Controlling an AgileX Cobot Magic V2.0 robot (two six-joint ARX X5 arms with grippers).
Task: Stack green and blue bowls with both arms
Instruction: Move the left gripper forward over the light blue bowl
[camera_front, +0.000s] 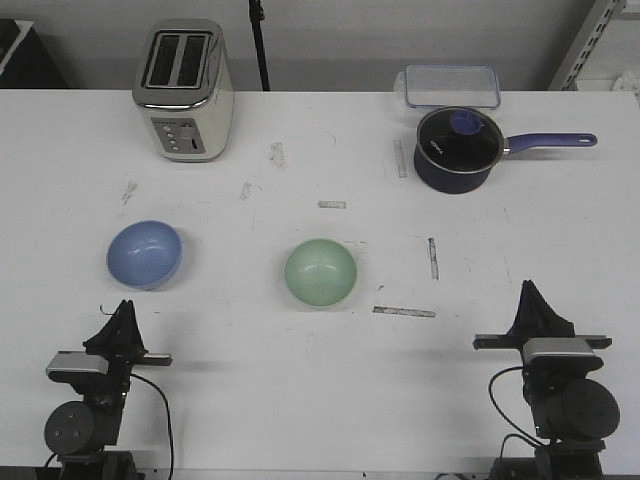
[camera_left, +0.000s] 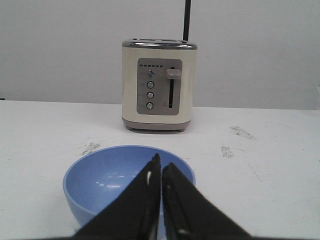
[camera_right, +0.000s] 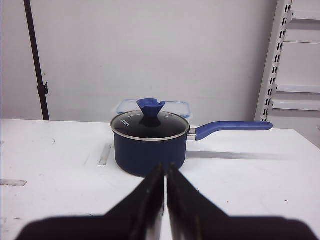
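My left gripper (camera_left: 161, 165) has its fingers pressed together on nothing, and the right gripper (camera_right: 165, 172) is closed the same way, empty. Both arms sit low at the near edge of the table (camera_front: 300, 400), pointing forward, their bases cut off by the bottom of the front view. Directly ahead of my left gripper lies the blue bowl (camera_front: 145, 254), upright on the left side of the table; my fingers hide part of its near rim in the left wrist view. The green bowl (camera_front: 320, 273) rests near the table's middle, well apart from the blue one, with bare white surface around both. Farther back stand a toaster (camera_front: 184, 90) on the left and a lidded saucepan (camera_front: 458, 148) on the right, a clear container (camera_front: 452, 86) behind it.
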